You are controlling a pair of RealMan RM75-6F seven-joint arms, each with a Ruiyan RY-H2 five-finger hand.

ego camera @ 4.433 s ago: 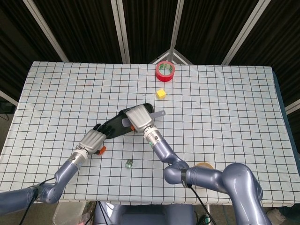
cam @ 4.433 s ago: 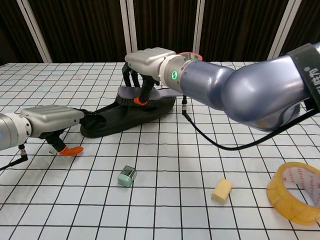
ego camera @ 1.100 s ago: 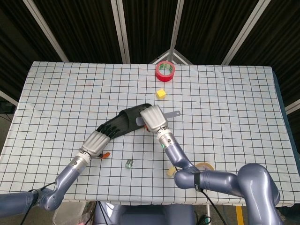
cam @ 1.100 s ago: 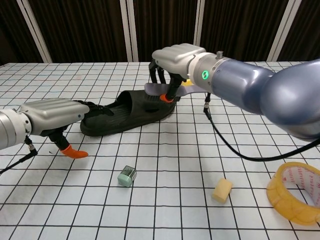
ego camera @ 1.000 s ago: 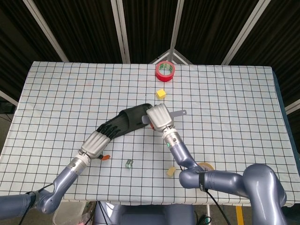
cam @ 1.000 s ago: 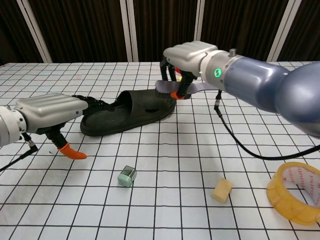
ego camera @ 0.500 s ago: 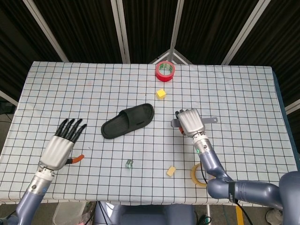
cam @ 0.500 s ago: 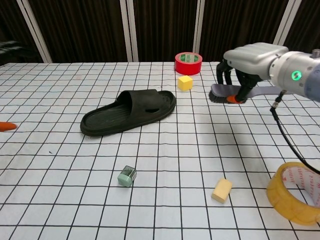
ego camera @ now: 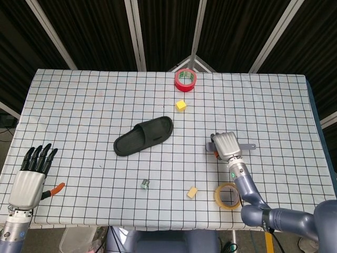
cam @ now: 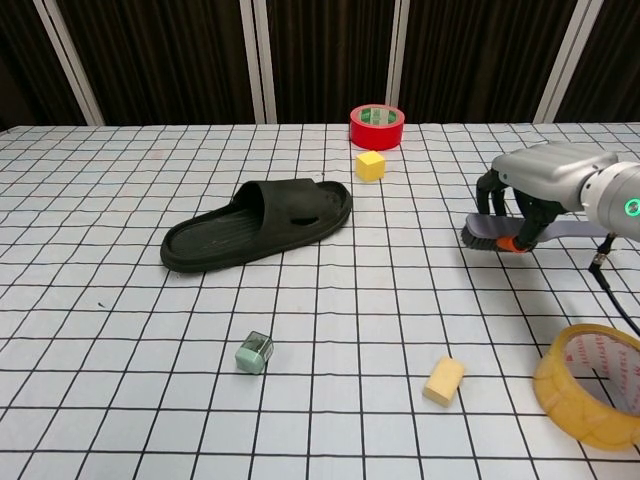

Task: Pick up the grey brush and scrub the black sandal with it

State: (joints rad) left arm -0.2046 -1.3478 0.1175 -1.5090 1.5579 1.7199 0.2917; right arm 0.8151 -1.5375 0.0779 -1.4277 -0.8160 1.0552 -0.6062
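The brush [cam: 487, 232] was in the right hand [cam: 540, 185], fingers curled down over its grey handle, bristle head poking out toward the sandal's side, down close to the tabletop [cam: 330, 320]; whether it touched, the views did not settle. In the head view that hand [ego camera: 226, 144] sat at about 4 o'clock from the sandal [ego camera: 144, 136], well apart from it. The sandal lay flat and alone, mid-tabletop, toe toward 2 o'clock. The left hand [ego camera: 32, 175] was way out at the 8 o'clock corner, fingers straight and spread, holding nothing. Beyond the sandal at 1 o'clock: a yellow cube [ego camera: 181, 105], then a red tape roll [ego camera: 185, 79]. Near edge: a small green block [cam: 254, 353], a tan block [cam: 444, 380] and a yellow tape roll [cam: 590, 385].
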